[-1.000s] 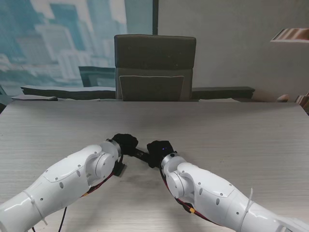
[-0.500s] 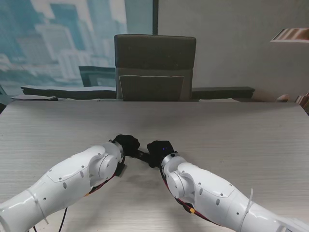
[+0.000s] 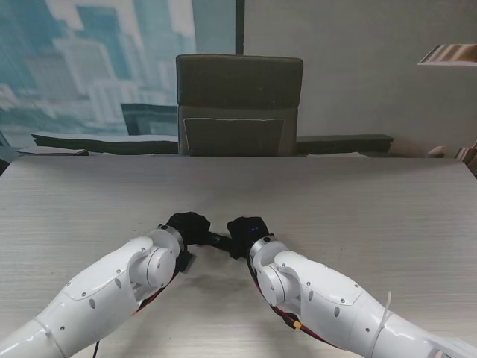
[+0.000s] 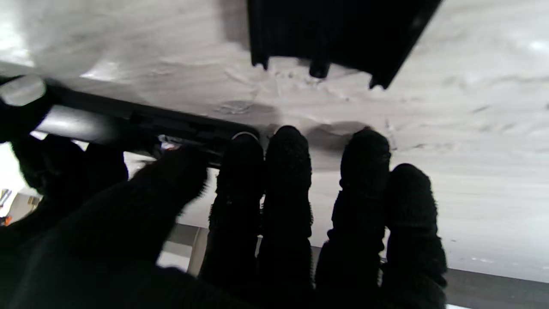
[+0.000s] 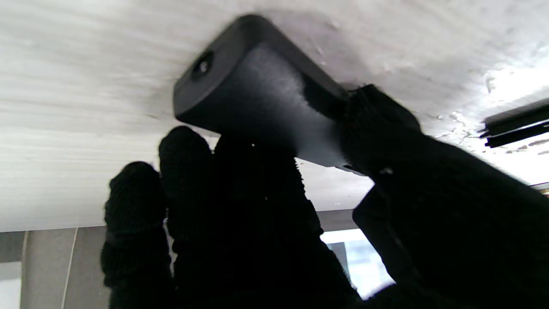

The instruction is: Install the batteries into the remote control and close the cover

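Table [image 3: 358, 201]: pale wood-grain top, both arms resting on it near its middle. Right hand [image 3: 242, 233]: black-gloved, closed around one end of the remote control [image 5: 253, 90], thumb pressed on one side of the body and the other fingers wrapped under it; the rounded end with a small round window sticks out past the fingertips, close to the table surface. Left hand [image 3: 186, 226]: black-gloved, just beside the right hand, with the dark remote control bridging the short gap between them. In the left wrist view the fingers [image 4: 285, 171] are extended and fairly close together, tips at the table, thumb and forefinger touching the long edge of the remote control [image 4: 141, 124]; whether they grip it or only rest against it cannot be told. Cover [image 4: 339, 34]: flat black panel with small tabs along its edge, lying on the table just beyond the left fingertips, apart from the remote control. Batteries: not made out in any view. Chair [image 3: 238, 104]: dark, high-backed, at the far side of the table from both hands.
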